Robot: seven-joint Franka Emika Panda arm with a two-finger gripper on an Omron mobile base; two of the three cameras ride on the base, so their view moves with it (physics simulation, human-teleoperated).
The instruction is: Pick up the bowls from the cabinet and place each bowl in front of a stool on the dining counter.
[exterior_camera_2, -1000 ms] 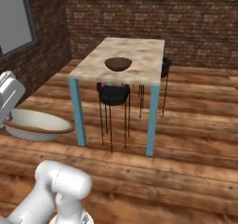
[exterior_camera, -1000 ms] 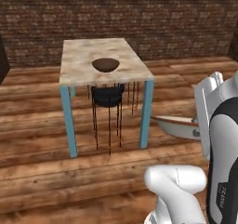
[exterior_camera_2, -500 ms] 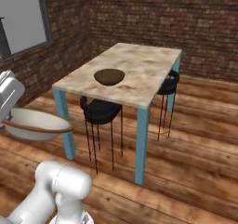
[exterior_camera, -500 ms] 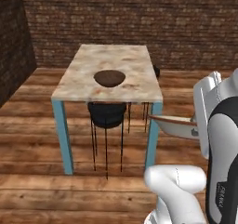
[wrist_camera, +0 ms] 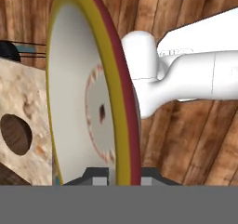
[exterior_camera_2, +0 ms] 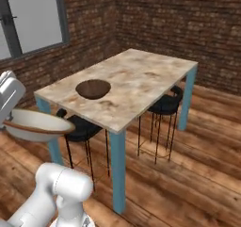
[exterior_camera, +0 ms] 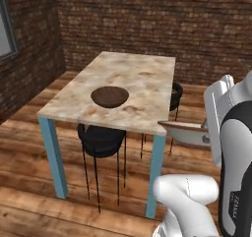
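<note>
Base has swung round closer to the table (exterior_camera: pixel 147 78) corner: brown bowl (exterior_camera: pixel 110 96) already set above one stool (exterior_camera: pixel 101 140), hand (wrist_camera: pixel 118 174) clamped shut on cream bowl's (exterior_camera_2: pixel 35 125) rim, carried off-table, bound for second stool (exterior_camera_2: pixel 165 105) I'd guess.

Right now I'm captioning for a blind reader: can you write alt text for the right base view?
A long beige marble dining counter on teal legs holds a dark brown wooden bowl, with black round stools tucked beneath. At left, a beige-cream bowl with a tan rim is carried above the wooden floor.
</note>
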